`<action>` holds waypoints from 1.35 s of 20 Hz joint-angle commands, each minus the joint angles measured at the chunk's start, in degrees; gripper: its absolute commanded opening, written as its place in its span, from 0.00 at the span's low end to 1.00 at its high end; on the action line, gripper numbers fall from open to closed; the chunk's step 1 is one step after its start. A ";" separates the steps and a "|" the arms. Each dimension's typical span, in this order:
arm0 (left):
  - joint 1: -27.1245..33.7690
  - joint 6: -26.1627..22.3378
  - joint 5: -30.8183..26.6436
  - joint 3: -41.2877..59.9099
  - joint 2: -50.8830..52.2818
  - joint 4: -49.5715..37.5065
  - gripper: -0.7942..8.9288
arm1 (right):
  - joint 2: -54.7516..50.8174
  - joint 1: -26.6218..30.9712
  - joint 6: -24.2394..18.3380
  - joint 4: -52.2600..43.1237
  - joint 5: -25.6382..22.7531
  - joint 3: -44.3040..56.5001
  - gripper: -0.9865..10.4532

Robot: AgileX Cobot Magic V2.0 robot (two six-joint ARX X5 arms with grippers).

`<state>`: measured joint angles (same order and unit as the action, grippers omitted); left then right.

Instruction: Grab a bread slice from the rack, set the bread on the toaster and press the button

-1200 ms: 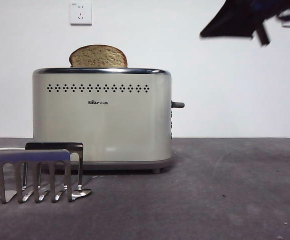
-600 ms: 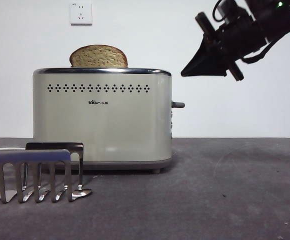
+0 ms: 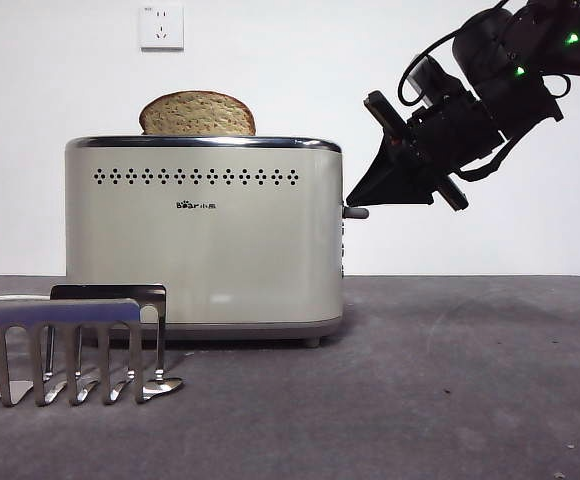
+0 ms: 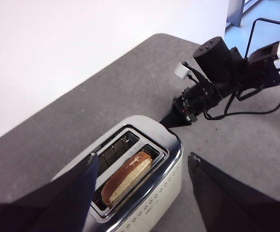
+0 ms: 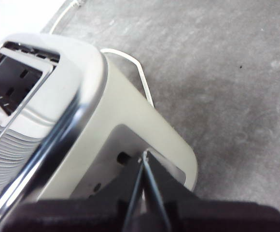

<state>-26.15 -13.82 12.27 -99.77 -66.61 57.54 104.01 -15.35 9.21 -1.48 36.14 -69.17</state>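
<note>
The slice of bread (image 3: 197, 113) stands in the slot of the cream toaster (image 3: 205, 240), its domed top showing above the chrome rim. It also shows in the left wrist view (image 4: 128, 176). The steel rack (image 3: 80, 345) stands empty in front of the toaster's left end. My right gripper (image 3: 355, 198) is shut, its tip just above the grey side lever (image 3: 356, 211); in the right wrist view the gripper (image 5: 145, 154) points at the toaster's (image 5: 130, 116) end panel. My left gripper (image 4: 142, 157) is open and empty, high above the toaster (image 4: 149, 203).
A white power cable (image 5: 130, 63) runs from the toaster across the dark grey table (image 3: 450, 380). A wall outlet (image 3: 161, 27) is on the white wall behind. The right arm (image 4: 222, 72) reaches in from the right side.
My right gripper has come down and leftward from the upper right to the toaster's side lever. Bread, toaster and rack have not moved.
</note>
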 commanded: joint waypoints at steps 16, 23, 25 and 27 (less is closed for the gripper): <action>-0.13 0.59 0.13 0.17 0.09 0.87 0.41 | 7.56 -0.20 -5.29 8.81 -2.23 0.42 0.08; -0.13 0.59 0.02 0.17 0.09 0.85 0.41 | 7.56 -0.20 -5.27 9.03 -2.21 0.42 0.08; -0.13 0.59 0.02 0.17 0.09 0.85 0.41 | 7.56 -0.20 -5.27 9.03 -2.21 0.42 0.08; -0.13 0.57 0.02 0.17 0.09 0.85 0.41 | 7.54 -0.20 -5.25 8.81 -2.19 0.42 0.08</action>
<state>-26.15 -13.82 12.23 -99.77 -66.61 58.67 108.92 -15.31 4.67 4.56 35.38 -70.35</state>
